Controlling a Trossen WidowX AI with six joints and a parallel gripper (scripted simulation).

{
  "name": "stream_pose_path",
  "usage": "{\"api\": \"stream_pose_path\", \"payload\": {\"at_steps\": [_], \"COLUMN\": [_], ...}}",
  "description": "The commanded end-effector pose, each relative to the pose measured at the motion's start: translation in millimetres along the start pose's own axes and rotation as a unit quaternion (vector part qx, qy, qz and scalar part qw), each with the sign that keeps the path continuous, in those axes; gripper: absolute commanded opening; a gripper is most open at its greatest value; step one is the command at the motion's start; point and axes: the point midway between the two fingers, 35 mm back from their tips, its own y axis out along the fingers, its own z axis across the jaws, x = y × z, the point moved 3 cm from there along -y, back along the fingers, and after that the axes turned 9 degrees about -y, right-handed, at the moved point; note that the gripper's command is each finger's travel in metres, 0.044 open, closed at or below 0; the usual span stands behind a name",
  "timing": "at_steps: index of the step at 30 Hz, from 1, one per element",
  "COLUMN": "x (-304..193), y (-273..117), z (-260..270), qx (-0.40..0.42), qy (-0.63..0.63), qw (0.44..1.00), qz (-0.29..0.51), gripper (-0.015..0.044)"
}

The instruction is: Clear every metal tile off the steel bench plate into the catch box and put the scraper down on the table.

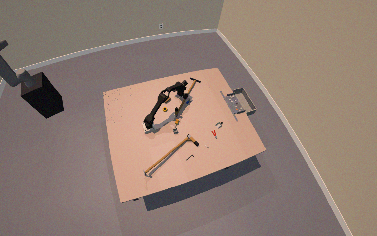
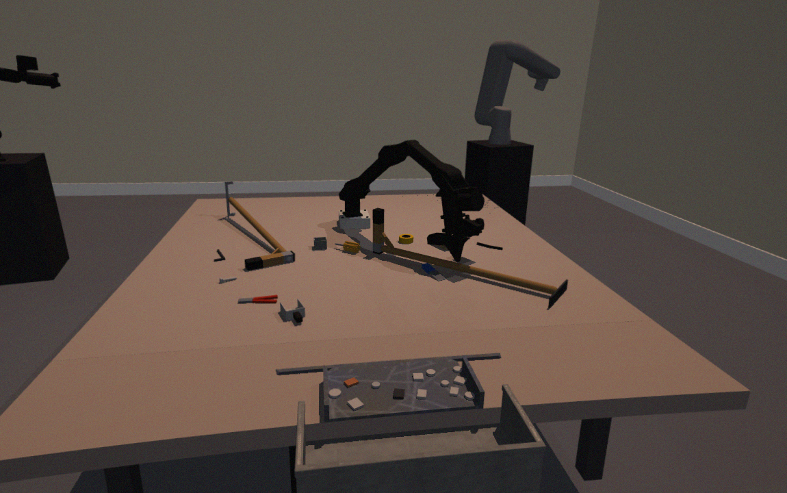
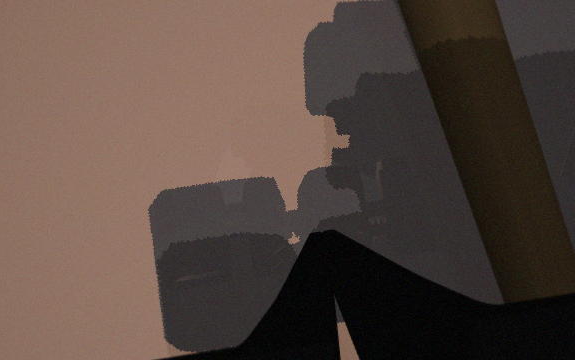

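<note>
My gripper (image 2: 458, 258) (image 3: 322, 243) is shut and empty, low over the table beside the wooden shaft of a long tool (image 1: 190, 88) (image 2: 506, 279) (image 3: 477, 125) with a flat black blade and an upright handgrip. In the wrist view the shaft is right of the fingertips, with a gap. A second long-handled tool (image 1: 166, 155) (image 2: 255, 229) has a grey metal head. The steel plate (image 1: 240, 103) (image 2: 378, 405) bears several tiles: white ones (image 2: 417, 376), an orange one (image 2: 351, 381) and a dark one (image 2: 398, 393). The catch box (image 2: 415, 472) is beyond the table edge; no tiles show in its visible part.
A blue-handled item (image 1: 188, 102) (image 2: 429, 269) lies beside the near shaft. A brown block (image 1: 168, 100), yellow tape (image 2: 406, 240) and a yellow-handled tool (image 2: 351, 246) are nearby. Red-handled pliers (image 1: 214, 133) (image 2: 265, 299) and a grey bracket (image 2: 291, 313) lie farther off.
</note>
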Motion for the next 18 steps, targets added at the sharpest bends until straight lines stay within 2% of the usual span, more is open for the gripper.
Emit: {"api": "stream_pose_path", "payload": {"at_steps": [1,18], "x": [0.1,2.6], "y": [1.4,2.2], "z": [-3.7,-19.8], "qx": [-0.003,-0.004], "qy": [0.001,0.001], "qw": [1.0,1.0], "qz": [0.0,-0.004], "gripper": [0.0,0.0]}}
